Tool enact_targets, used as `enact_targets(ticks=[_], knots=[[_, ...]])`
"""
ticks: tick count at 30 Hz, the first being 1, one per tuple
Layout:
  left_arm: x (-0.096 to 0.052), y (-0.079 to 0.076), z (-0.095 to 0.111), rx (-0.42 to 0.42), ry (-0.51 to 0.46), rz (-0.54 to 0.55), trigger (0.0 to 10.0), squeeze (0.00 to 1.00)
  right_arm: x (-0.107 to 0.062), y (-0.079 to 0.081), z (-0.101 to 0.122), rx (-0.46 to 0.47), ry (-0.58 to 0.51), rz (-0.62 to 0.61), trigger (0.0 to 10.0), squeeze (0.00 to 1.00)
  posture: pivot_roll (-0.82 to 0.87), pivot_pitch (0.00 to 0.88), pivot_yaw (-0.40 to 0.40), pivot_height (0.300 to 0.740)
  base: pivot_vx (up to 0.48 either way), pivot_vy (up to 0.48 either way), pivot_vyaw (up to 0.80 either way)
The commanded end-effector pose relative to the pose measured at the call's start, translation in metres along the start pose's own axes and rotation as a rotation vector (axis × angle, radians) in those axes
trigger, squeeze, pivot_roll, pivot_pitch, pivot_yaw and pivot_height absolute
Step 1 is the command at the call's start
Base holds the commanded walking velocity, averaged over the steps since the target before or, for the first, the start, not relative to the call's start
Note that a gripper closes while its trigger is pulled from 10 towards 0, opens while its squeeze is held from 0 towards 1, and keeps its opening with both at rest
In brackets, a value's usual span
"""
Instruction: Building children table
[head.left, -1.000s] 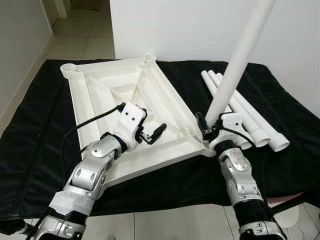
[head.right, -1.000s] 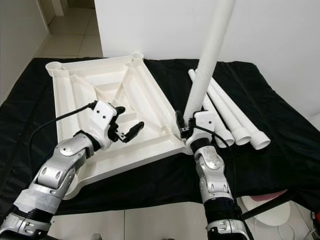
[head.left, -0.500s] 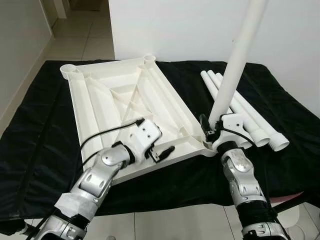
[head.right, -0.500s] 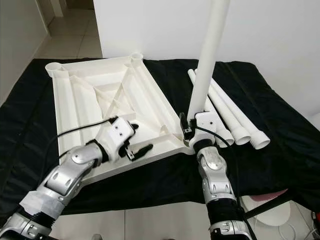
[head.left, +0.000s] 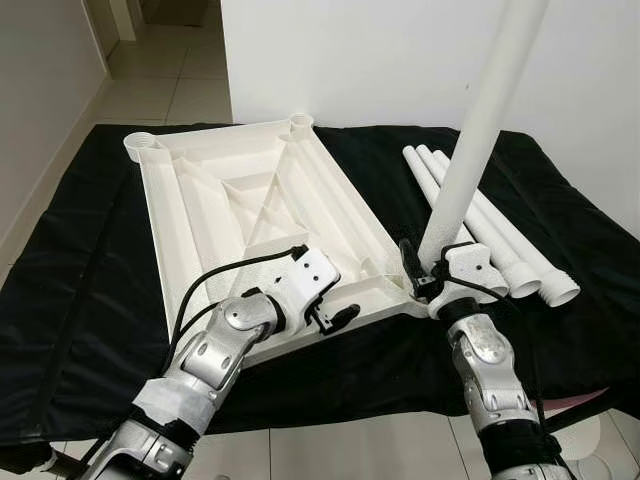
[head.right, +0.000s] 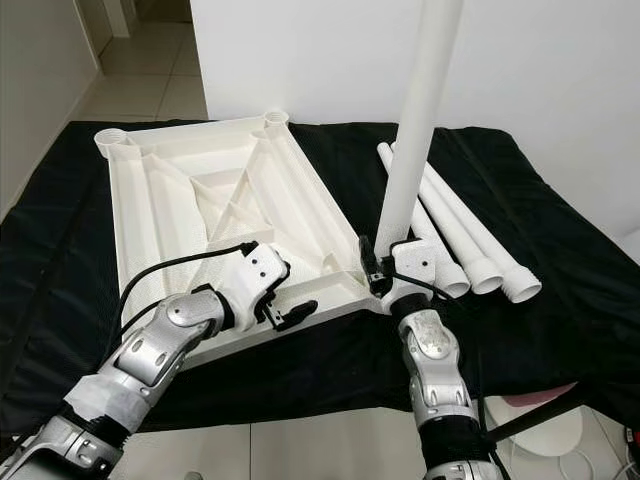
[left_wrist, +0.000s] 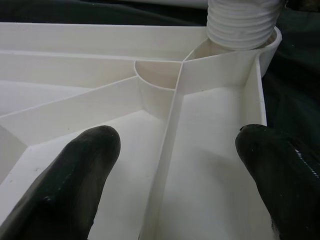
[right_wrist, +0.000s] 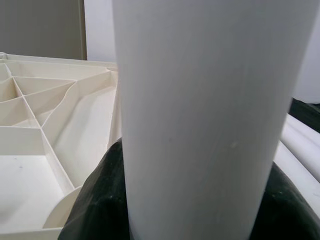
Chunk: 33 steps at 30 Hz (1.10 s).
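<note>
Cloth (head.left: 80, 260), black, covered the surface, and on it lay the white table top (head.left: 215, 215) upside down, its ribbed underside facing up. Its long axis ran away from the robot and slightly to the left, with round leg sockets at the two far corners.

At the near right corner one white leg (head.left: 478, 130) stood almost upright, leaning a little to the right, its lower end in the corner socket. The right claw (head.left: 425, 275) was closed around this leg low down; in the right wrist view the leg (right_wrist: 210, 115) was very close, with black fingers (right_wrist: 100, 200) on both sides of it.

Three spare legs (head.left: 500, 230) lay side by side on the cloth to the right of the top, their threaded ends pointing toward the robot.

The left claw (head.left: 335, 315) rested at the near edge of the top, open and holding nothing. The left wrist view showed its two fingertips (left_wrist: 75, 165) wide apart over a rib, and beyond them the ribbed end (left_wrist: 242, 22) of the standing leg in the socket.
</note>
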<state>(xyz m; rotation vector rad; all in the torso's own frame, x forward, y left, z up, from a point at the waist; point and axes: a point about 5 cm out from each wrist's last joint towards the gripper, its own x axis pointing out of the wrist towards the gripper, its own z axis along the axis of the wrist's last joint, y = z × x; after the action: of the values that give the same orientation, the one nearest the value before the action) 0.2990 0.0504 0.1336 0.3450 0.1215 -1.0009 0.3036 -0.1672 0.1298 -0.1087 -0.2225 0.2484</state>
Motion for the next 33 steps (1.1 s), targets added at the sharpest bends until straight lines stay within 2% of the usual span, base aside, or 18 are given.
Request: enact_targets(ticks=[1, 4, 7, 10, 13, 14, 17, 21, 28, 33], knots=[[0.001, 0.002, -0.010, -0.012, 0.059, 0.057, 10.0, 0.00, -0.013, 0.004, -0.025, 0.018, 0.123, 0.026, 10.0, 0.00, 0.05, 0.070, -0.035, 0.740, 0.000, 0.000, 0.00], [0.003, 0.004, -0.010, -0.062, 0.064, 0.073, 10.0, 0.00, -0.013, 0.000, -0.024, 0.025, 0.118, 0.025, 10.0, 0.00, 0.05, 0.068, -0.035, 0.740, 0.000, 0.000, 0.00], [0.003, 0.004, -0.010, -0.069, 0.066, 0.075, 10.0, 0.00, -0.014, -0.001, -0.024, 0.025, 0.116, 0.027, 10.0, 0.00, 0.05, 0.068, -0.035, 0.740, 0.000, 0.000, 0.00], [0.005, 0.005, -0.005, -0.065, 0.049, 0.085, 10.0, 0.00, -0.014, -0.008, -0.022, 0.045, 0.101, 0.010, 10.0, 0.00, 0.05, 0.070, -0.035, 0.740, 0.000, 0.000, 0.00], [0.006, 0.004, -0.003, -0.066, 0.043, 0.075, 10.0, 0.00, -0.012, -0.016, -0.015, 0.061, 0.062, 0.019, 10.0, 0.00, 0.04, 0.064, -0.037, 0.740, 0.000, 0.000, 0.00], [0.007, 0.002, 0.002, -0.084, 0.018, 0.054, 10.0, 0.00, -0.013, -0.020, -0.008, 0.081, 0.016, 0.056, 10.0, 0.00, 0.04, 0.066, -0.038, 0.740, 0.000, 0.000, 0.00], [0.005, 0.000, 0.007, -0.120, -0.011, 0.024, 10.0, 0.00, -0.015, -0.022, -0.005, 0.088, -0.008, 0.073, 10.0, 0.00, 0.04, 0.070, -0.037, 0.740, 0.000, 0.000, 0.00], [0.000, -0.003, 0.006, -0.118, -0.009, -0.007, 10.0, 0.00, -0.017, -0.020, -0.004, 0.085, -0.017, 0.096, 10.0, 0.00, 0.04, 0.077, -0.039, 0.740, 0.000, 0.000, 0.00], [-0.007, 0.000, 0.007, -0.129, -0.020, 0.001, 10.0, 0.00, -0.023, -0.021, -0.007, 0.077, -0.006, 0.111, 10.0, 0.00, 0.05, 0.085, -0.042, 0.740, 0.000, 0.000, 0.00], [-0.010, 0.004, 0.010, -0.129, -0.028, 0.017, 10.0, 0.00, -0.030, -0.028, -0.013, 0.062, 0.032, 0.094, 10.0, 0.00, 0.05, 0.088, -0.043, 0.740, 0.000, 0.000, 0.00]])
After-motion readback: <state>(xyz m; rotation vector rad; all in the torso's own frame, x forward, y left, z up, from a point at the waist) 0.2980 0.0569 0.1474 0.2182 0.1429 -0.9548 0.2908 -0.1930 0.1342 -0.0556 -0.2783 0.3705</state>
